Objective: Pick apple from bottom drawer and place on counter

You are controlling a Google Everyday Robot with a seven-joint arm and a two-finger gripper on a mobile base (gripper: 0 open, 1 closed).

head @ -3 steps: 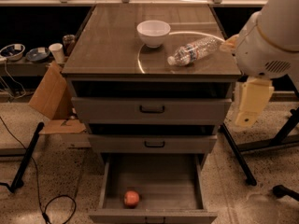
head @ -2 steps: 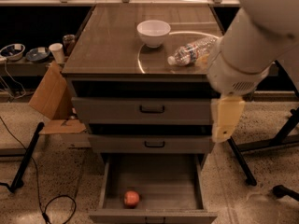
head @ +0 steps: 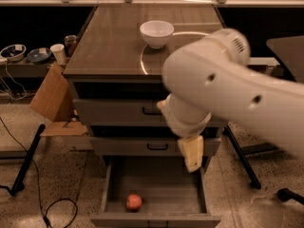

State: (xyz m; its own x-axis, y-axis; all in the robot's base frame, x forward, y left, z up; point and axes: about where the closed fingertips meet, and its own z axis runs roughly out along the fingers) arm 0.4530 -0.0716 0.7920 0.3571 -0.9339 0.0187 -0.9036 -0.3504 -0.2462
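The apple (head: 134, 202) is small and red-orange and lies at the front left of the open bottom drawer (head: 164, 186), on its flat grey floor. My white arm crosses the right half of the view in front of the cabinet. My gripper (head: 191, 154) is a cream-coloured piece that hangs down over the drawer's back right part, above and to the right of the apple and apart from it. It holds nothing that I can see. The brown-grey counter (head: 111, 42) lies above the two closed upper drawers.
A white bowl (head: 156, 32) stands on the counter by the pale arc mark. My arm hides the counter's right side. A cardboard sheet (head: 50, 94) leans at the cabinet's left. A side shelf (head: 28, 61) holds bowls and a cup. Cables lie on the floor (head: 52, 208).
My arm has swung left and down across the cabinet front. It now covers the plastic bottle, and the gripper has come down over the open bottom drawer. The apple has not moved.
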